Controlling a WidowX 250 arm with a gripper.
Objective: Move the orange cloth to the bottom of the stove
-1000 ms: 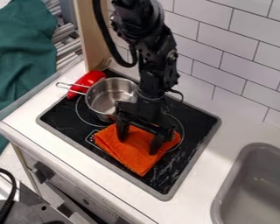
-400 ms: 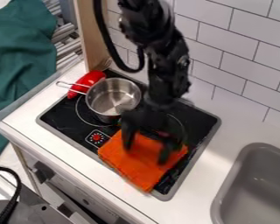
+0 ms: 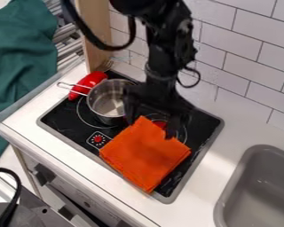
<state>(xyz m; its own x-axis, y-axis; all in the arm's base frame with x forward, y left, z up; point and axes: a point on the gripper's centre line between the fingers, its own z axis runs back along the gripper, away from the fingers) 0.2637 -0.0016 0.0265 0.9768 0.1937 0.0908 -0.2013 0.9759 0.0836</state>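
Observation:
My gripper (image 3: 149,128) hangs over the stove, at the upper edge of the orange cloth, its two fingers spread wide with nothing between them. The orange cloth (image 3: 145,155) lies folded on the lower right part of the black stove (image 3: 67,119), its lower corner near the stove's grey front rim. A red patch shows on the stovetop just above the cloth, partly hidden by the gripper.
A metal pot (image 3: 108,103) stands at the stove's upper left, close to the gripper, beside a red object (image 3: 87,84). A fork (image 3: 106,65) lies behind them. The tiled wall (image 3: 227,57) rises behind, and a grey sink (image 3: 260,177) is at right.
The orange cloth has shifted down and right on the stove, uncovering the round red control mark. My gripper went along with it, then drew back up off the cloth.

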